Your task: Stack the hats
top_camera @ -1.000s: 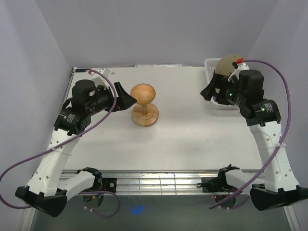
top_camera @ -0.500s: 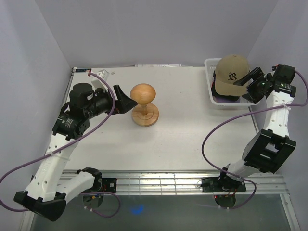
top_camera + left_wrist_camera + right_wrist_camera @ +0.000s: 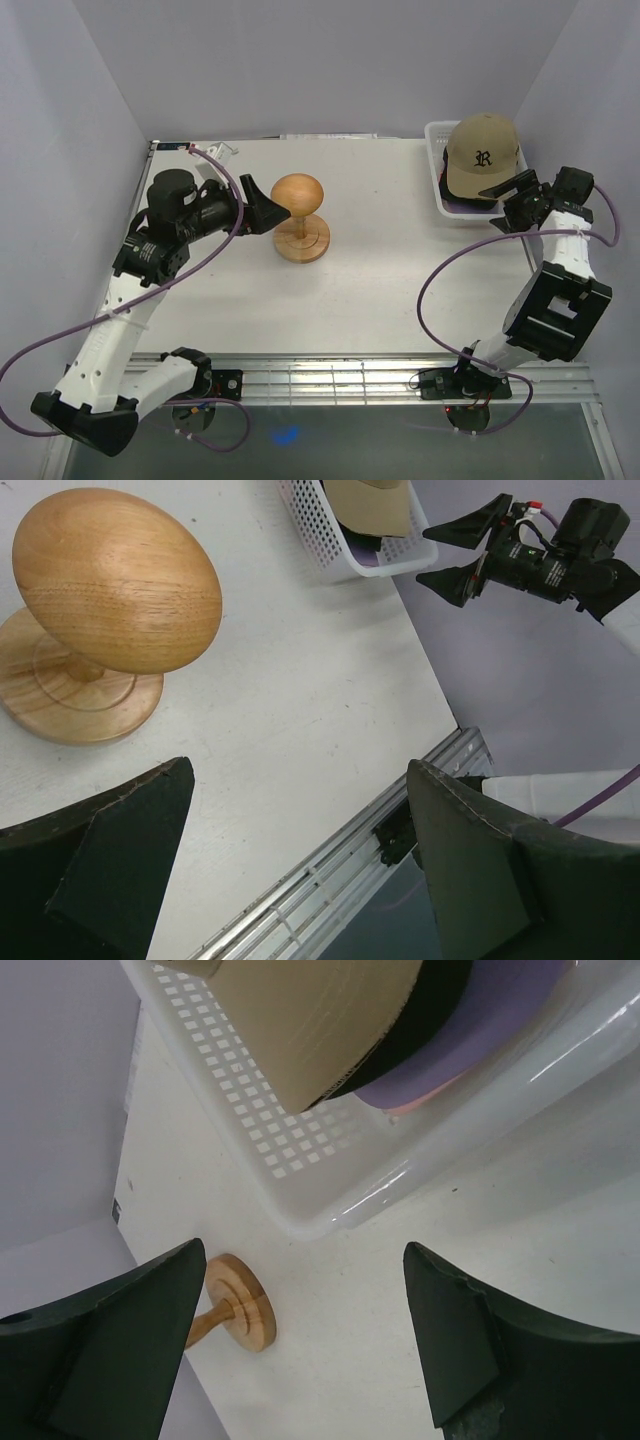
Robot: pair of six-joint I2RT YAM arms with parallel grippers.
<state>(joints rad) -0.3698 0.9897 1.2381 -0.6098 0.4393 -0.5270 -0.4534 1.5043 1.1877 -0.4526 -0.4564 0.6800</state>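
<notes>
Top external: finding the hats (image 3: 483,152) piled in the basket (image 3: 434,150) at the worktop's (image 3: 400,280) far right corner, tan one uppermost with its logo facing up. Right wrist: seeing the tan brim (image 3: 320,1020) lying over black (image 3: 420,1020), lavender (image 3: 500,1000) and a sliver of pink (image 3: 422,1108), with the right jaws standing spread wide just beside the basket's near corner, gripping nothing. Noting the left jaws gaping just as wide, likewise gripping nothing, hovering just left of the stand (image 3: 300,205) near mid-worktop, well apart from the hats.
</notes>
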